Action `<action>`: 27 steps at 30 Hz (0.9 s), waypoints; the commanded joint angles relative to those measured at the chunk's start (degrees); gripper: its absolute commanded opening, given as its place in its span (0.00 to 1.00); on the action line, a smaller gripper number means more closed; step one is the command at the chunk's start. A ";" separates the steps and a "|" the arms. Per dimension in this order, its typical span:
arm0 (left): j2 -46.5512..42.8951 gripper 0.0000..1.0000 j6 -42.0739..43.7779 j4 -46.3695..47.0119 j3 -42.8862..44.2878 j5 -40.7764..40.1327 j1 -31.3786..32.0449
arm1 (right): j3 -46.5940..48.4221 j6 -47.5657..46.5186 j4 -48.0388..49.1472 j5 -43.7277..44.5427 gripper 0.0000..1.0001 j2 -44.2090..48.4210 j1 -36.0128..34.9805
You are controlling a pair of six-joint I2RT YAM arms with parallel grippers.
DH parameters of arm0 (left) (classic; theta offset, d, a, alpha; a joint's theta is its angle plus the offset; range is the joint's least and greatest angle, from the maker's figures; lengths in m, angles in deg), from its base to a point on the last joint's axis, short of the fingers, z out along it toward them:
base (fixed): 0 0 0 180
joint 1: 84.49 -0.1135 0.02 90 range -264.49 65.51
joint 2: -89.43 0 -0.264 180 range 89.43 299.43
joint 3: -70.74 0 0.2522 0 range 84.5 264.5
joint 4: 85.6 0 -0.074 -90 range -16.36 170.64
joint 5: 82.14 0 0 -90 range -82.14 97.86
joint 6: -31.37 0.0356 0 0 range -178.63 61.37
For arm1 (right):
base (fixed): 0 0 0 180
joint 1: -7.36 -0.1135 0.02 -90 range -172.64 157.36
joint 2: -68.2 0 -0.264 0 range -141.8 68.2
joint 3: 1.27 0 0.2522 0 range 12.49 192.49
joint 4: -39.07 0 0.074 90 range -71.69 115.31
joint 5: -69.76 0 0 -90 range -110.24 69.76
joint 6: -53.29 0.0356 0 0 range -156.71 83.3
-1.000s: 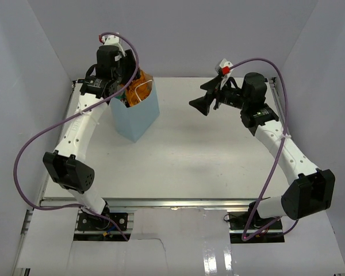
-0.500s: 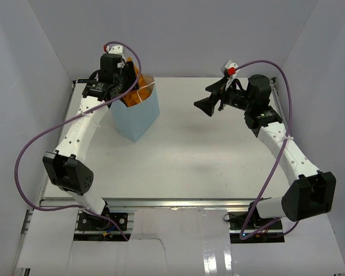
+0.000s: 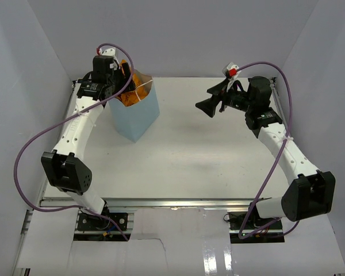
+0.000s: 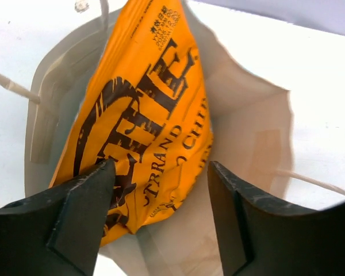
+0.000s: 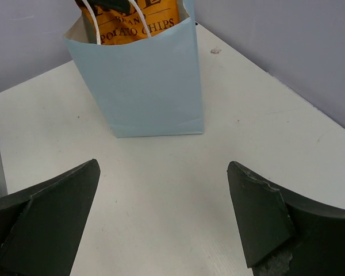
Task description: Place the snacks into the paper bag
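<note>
Gaping above the paper bag (image 3: 139, 121), left gripper (image 4: 161, 172) sees its tan inside around the orange crisp bag (image 4: 144, 103); right gripper (image 5: 162, 167) spread too

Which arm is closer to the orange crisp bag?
Left. The left jaws stand open directly over the orange crisp bag inside the paper bag; the right jaws, also open, are well off across the table.

Bright, even light; soft shadows, sharp focus.
</note>
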 commanded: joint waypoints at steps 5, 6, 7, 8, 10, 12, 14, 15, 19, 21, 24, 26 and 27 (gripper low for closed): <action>-11.81 0.91 -1.77 4.48 5.70 9.12 -0.23 | 2.08 -5.16 -5.08 -1.11 0.94 1.34 0.83; -13.32 0.95 -2.12 5.97 5.09 9.65 -0.32 | 2.26 -5.69 -5.96 -1.19 0.93 1.42 1.18; -14.99 0.96 -2.65 6.77 4.21 10.01 -0.23 | 2.35 -6.31 -7.36 -1.28 0.92 1.34 1.44; -16.66 0.97 -3.00 7.47 1.77 10.10 -0.23 | 2.61 -6.83 -9.64 -0.93 0.90 1.51 1.62; -22.63 0.98 -3.36 9.67 -1.67 10.01 -0.23 | 3.14 -7.80 -13.33 -0.49 0.90 1.60 2.50; -29.02 0.98 -3.53 10.64 -7.90 10.01 -0.23 | 4.01 -8.07 -16.33 2.31 0.90 1.78 3.28; -33.96 0.98 -3.71 11.08 -13.17 10.80 -0.23 | 5.07 -8.94 -21.95 5.99 0.90 1.86 3.90; -36.51 0.98 -3.97 11.69 -18.94 11.59 -0.23 | 6.12 -9.12 -23.88 7.93 0.90 2.04 4.25; -52.83 0.98 -5.64 13.01 -33.65 12.91 -0.23 | 5.52 -12.19 -30.13 18.99 0.90 4.06 4.52; -57.61 0.98 -6.60 12.93 -39.97 13.09 -0.23 | 3.59 -13.25 -30.49 25.24 0.90 6.59 4.52; -65.26 0.98 -7.92 13.01 -44.83 13.35 -0.23 | 0.24 -13.17 -30.93 32.89 0.90 9.59 4.52; -68.94 0.98 -9.68 13.19 -48.26 13.35 -0.23 | -1.33 -12.38 -32.16 37.10 0.90 10.74 4.52; -69.75 0.98 -10.30 13.63 -49.14 13.53 -0.23 | -2.04 -11.77 -32.25 38.60 0.90 11.87 4.52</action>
